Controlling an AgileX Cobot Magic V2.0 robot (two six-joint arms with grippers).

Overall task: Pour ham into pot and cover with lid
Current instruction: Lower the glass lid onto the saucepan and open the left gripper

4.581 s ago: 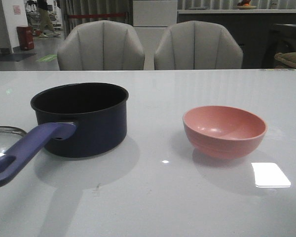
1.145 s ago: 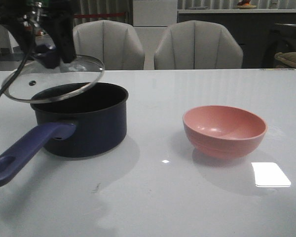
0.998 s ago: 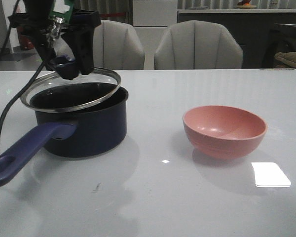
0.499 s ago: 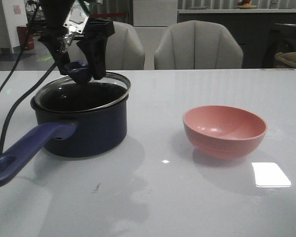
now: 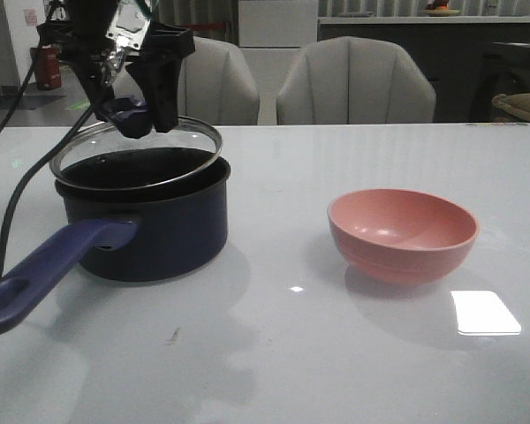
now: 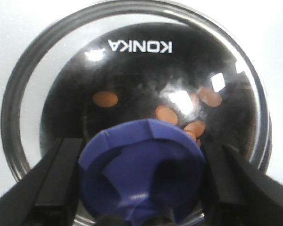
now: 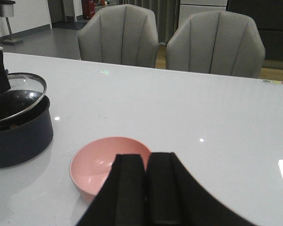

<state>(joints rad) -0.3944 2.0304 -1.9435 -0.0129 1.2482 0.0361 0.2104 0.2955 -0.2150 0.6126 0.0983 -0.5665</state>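
Note:
The dark navy pot [image 5: 163,231] stands on the left of the table, its long blue-purple handle [image 5: 44,265] pointing to the front left. My left gripper [image 5: 134,113] is shut on the blue-purple knob [image 6: 141,174] of the clear glass lid [image 5: 172,159]. It holds the lid tilted over the pot's mouth, close to the rim. In the left wrist view my left gripper [image 6: 141,143] has a finger on each side of the knob. Several orange ham pieces [image 6: 105,99] show through the glass on the pot's bottom. My right gripper [image 7: 146,160] is shut and empty, short of the pink bowl [image 7: 96,165].
The pink bowl [image 5: 402,231] stands empty on the right of the white table [image 5: 283,353]. Two grey chairs [image 5: 353,84] stand behind the table's far edge. A black cable [image 5: 13,208] hangs from the left arm beside the pot. A bright reflection [image 5: 484,312] lies at the front right.
The lid, on the table left of the pot 4.6 s ago, was carried right and up over the pot. In the last half second it shifted slightly left and up.

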